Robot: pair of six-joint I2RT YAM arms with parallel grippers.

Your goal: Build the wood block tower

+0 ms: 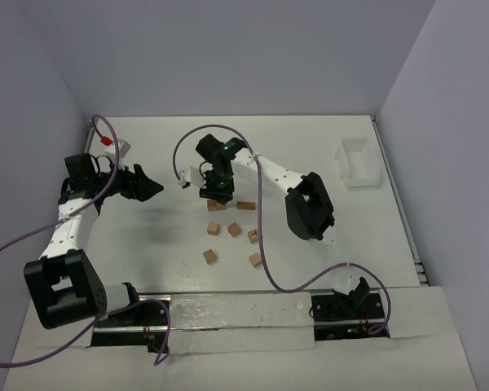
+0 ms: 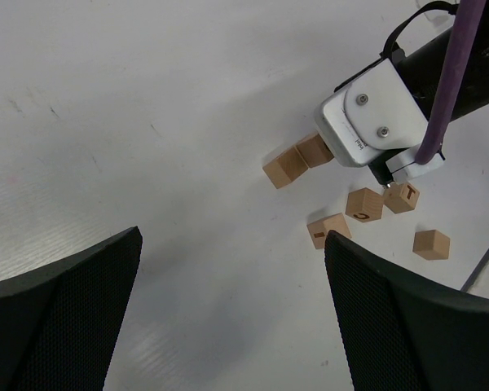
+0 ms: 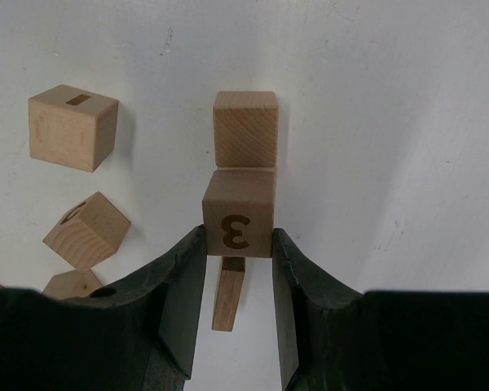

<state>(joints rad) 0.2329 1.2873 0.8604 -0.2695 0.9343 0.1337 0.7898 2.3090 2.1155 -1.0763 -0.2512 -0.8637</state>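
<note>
Jaws of the right gripper [image 3: 238,244] are closed on a numbered wood block [image 3: 238,213], which is clamped by its near edge only, at mid-table. Those of the left gripper [image 1: 151,186] are spread wide on nothing, well apart to the left. A second block [image 3: 244,128] is seen touching the far face of the held one, so it may be dragged or tipped if the held block is lifted with any sideways drift. With so shallow a grip, the held block may pivot or slip between the pads [image 3: 187,261]. The purple cable [image 1: 263,257] is draped just beside the loose blocks [image 1: 235,230] and could sweep them if the arm is swung. No upright stack is visible (the tower is judged not yet begun). Counted in the top view are eight blocks, two at the right gripper and six loose near it. One white tray [image 1: 346,151] is counted at the far right, and two arms.
</note>
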